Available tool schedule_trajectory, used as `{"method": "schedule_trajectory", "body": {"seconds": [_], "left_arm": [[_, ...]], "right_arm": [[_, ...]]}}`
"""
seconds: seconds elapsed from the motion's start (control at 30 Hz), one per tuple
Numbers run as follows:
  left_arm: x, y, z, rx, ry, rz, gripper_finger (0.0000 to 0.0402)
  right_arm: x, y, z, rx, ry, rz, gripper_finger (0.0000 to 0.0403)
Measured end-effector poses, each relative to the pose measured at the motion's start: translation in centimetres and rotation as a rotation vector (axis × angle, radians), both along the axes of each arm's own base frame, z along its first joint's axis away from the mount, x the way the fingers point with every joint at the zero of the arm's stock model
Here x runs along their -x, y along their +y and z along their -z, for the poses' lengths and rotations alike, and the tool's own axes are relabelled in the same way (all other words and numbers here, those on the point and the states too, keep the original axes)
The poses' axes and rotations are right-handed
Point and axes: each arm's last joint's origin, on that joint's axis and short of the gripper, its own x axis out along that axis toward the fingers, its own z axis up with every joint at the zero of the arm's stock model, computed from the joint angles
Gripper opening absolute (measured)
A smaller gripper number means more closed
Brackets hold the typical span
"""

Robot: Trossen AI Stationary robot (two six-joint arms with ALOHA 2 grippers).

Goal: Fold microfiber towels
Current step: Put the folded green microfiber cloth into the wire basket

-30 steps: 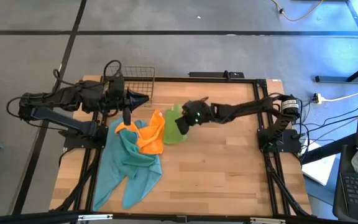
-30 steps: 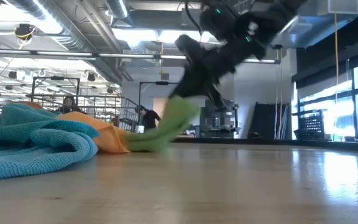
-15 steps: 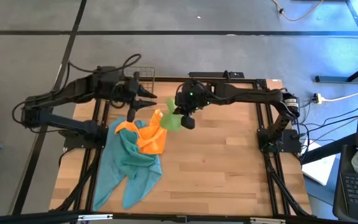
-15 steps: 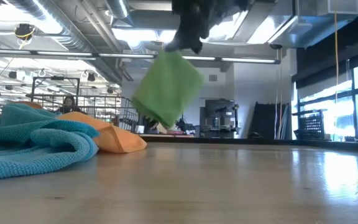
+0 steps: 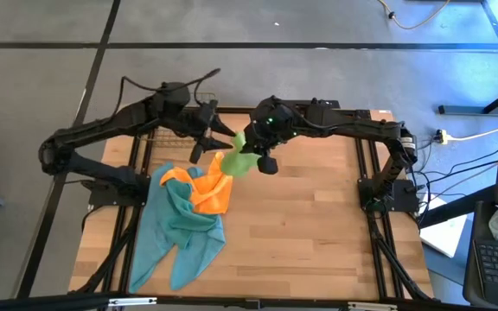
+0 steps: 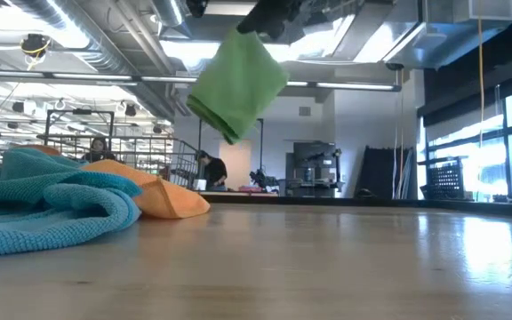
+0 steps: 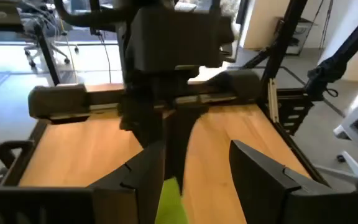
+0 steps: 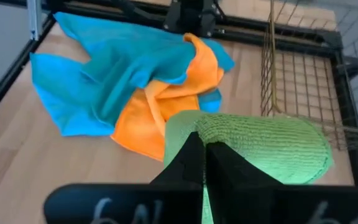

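Note:
The lime green towel [image 6: 238, 84] hangs in the air over the table's far middle, with my right gripper [image 5: 259, 161] shut on its top. My left gripper [image 5: 217, 142] has reached in from the left. It stands open just beside the towel, and a strip of green [image 7: 169, 202] shows between its fingers. The orange towel [image 5: 207, 190] lies crumpled on a crumpled teal towel [image 5: 180, 229] at the table's left. My right gripper pinches the green towel's bunched upper edge [image 8: 225, 134] between its two shut fingers, which slant down from the table's right. The towel hangs doubled below them, clear of the table [image 6: 234, 124]. My left gripper: whether a finger touches the green towel, I cannot tell.
A wire basket [image 8: 303, 81] stands at the far left corner, partly under my left arm. Bare wood [image 5: 309, 233] stretches over the table's middle, right and near side. People and equipment show in the room behind [image 6: 207, 169].
My right gripper has risen and rolled its wrist. It has lifted the green towel off the table, where it lay against the orange one, so that it now hangs clear. My left gripper has swung from the far left toward the green towel and opened.

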Motion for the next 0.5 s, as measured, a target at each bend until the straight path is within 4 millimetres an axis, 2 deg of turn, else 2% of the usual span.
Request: {"method": "schedule_trajectory", "body": {"seconds": [0.2, 0.37, 0.5], "left_arm": [[-0.1, 1.7, -0.6, 0.026, -0.091, 0.027, 0.0173], [-0.4, 2.3, 1.5, 0.120, 0.039, 0.121, 0.0173], [-0.9, 2.2, 1.2, 0.106, -0.011, 0.176, 0.0173]], "right_arm": [[-0.1, 1.1, 0.0, 0.015, -0.009, -0.086, 0.0005], [-0.3, 2.4, -0.9, 0.043, -0.049, -0.131, 0.0003], [-0.3, 3.1, -2.0, 0.079, -0.087, -0.169, 0.0003]]}}
